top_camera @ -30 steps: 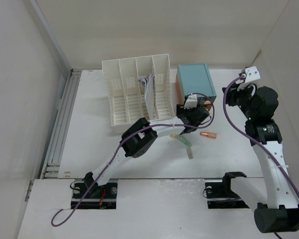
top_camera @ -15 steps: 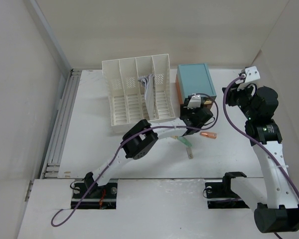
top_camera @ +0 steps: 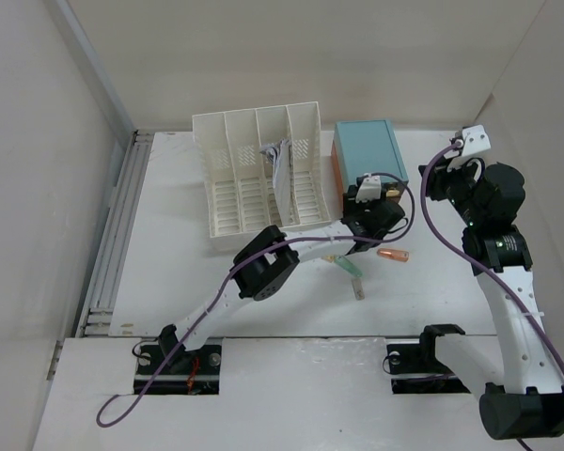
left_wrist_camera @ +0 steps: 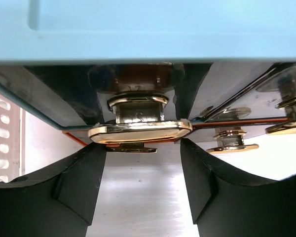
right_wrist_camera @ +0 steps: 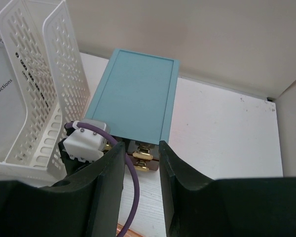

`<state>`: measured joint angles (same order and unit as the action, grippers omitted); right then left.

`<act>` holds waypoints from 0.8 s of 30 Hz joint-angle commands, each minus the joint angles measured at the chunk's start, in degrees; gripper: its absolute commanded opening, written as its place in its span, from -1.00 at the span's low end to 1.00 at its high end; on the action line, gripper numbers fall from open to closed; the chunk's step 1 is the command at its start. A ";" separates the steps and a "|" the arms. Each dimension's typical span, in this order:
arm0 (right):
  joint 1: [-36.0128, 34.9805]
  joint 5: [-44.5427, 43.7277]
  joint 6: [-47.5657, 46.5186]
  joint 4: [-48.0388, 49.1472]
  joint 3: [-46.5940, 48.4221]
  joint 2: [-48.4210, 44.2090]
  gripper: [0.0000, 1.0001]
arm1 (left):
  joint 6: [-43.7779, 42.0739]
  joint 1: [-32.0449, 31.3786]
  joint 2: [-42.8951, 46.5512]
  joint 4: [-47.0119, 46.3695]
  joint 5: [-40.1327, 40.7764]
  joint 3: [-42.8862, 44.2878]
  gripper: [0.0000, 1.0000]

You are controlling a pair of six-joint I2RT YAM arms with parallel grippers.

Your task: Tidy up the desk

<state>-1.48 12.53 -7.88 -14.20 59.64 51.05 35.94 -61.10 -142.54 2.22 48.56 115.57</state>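
Note:
The desk is the broad white tabletop. On it stands a teal-topped box with orange drawers and gold handles. My left gripper is right at the box's front. In the left wrist view it is open, with its black fingers either side of a gold drawer handle that sits at the fingertips. My right gripper is held high to the right of the box. It is open and empty, looking down on the teal box.
A white slotted file rack with papers in one slot stands left of the box. An orange marker, a green pen and a small pale item lie near the left arm. Walls close the left, back and right sides.
My left gripper has moved a little right and farther, up to the front of the teal box. The right arm has not moved.

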 commanded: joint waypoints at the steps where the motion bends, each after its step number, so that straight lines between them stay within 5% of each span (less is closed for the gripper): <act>1: 0.33 0.74 0.94 1.10 1.10 -1.38 -0.23 | -0.88 1.07 -0.63 -0.38 2.42 3.61 0.15; 13: 0.86 0.74 0.94 1.10 0.57 -1.39 -0.23 | -0.88 3.26 -1.16 -0.54 1.89 2.03 0.15; 19: 0.86 0.74 0.41 1.10 0.57 -1.39 -0.23 | -1.49 3.80 -1.16 -1.16 1.89 0.19 -0.54; 24: 0.86 0.74 0.41 1.10 0.57 -1.39 -0.23 | -1.49 3.27 0.95 -2.48 1.28 -3.15 -0.74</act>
<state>-1.08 12.67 -7.90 -14.52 59.53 50.59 35.38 -60.47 -144.14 1.87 48.03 114.67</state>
